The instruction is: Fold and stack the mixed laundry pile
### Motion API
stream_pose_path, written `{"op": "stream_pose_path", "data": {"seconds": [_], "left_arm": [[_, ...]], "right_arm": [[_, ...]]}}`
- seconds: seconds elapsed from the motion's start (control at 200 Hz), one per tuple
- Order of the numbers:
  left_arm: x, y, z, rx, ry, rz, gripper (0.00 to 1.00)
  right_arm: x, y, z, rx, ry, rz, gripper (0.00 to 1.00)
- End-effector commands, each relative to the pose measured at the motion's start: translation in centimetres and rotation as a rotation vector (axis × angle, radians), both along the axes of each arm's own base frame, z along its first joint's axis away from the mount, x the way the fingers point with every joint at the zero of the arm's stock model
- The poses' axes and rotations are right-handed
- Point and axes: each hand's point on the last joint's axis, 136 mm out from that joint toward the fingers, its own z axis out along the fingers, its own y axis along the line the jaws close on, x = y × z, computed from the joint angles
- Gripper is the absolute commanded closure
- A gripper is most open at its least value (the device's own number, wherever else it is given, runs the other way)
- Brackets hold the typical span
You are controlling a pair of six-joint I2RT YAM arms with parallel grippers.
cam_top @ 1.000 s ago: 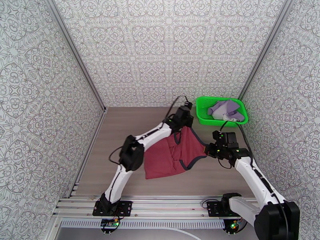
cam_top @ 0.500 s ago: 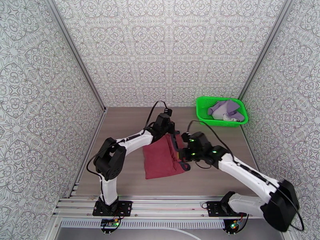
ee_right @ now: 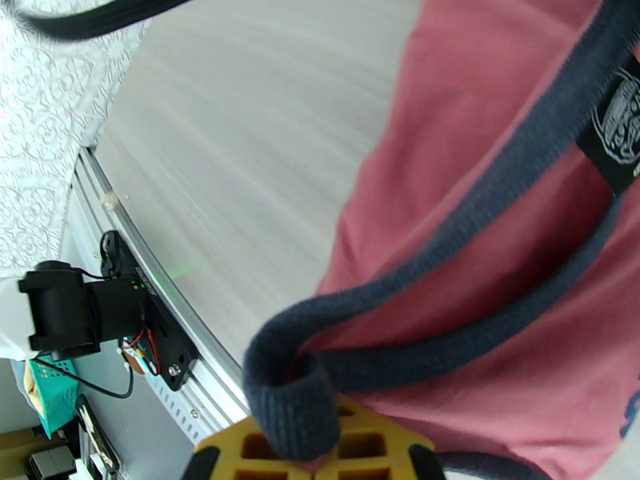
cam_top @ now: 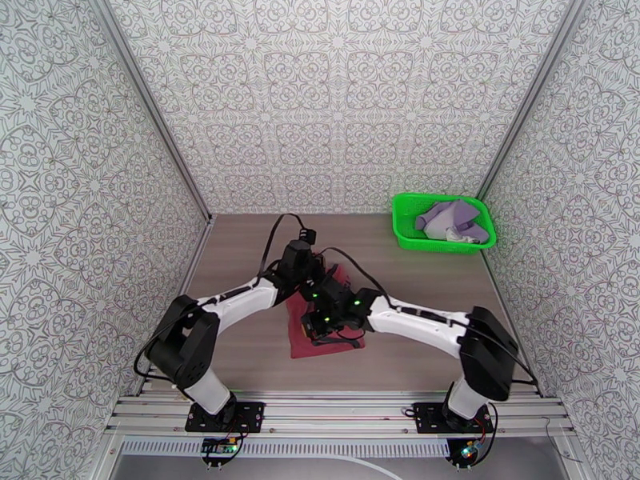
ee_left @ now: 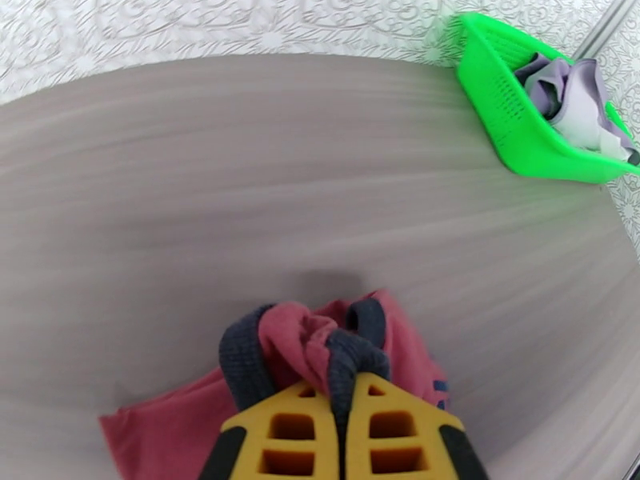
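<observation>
Left gripper (ee_left: 342, 430) is clamped on dark trim of the tank top (ee_left: 288, 336), right gripper (ee_right: 308, 458) likewise, near the middle of the table (cam_top: 240, 254). Limp, light cloth; bound edges seem the surest hold. Lavender garment (cam_top: 452, 219) lies in the far-right basket (cam_top: 436, 245).

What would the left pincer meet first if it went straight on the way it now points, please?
Past the tank top it grips, the left pincer would probably meet bare table; the basket sits off to the right. Depth is unclear.
</observation>
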Motion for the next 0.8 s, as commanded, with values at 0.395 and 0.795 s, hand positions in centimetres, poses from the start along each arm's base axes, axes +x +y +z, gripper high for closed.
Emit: {"op": "stream_pose_path", "data": {"seconds": [0.395,0.795], "left_arm": [[-1.1,4.6,-4.4,-0.048,0.046,0.113,1.00],[-2.0,5.8,-6.6,-0.017,0.078,0.147,1.00]], "right_arm": [[-0.6,3.1,-4.6,-0.101,0.050,0.093,1.00],[-0.6,3.7,-5.9,-0.110,0.069,0.107,0.73]]}}
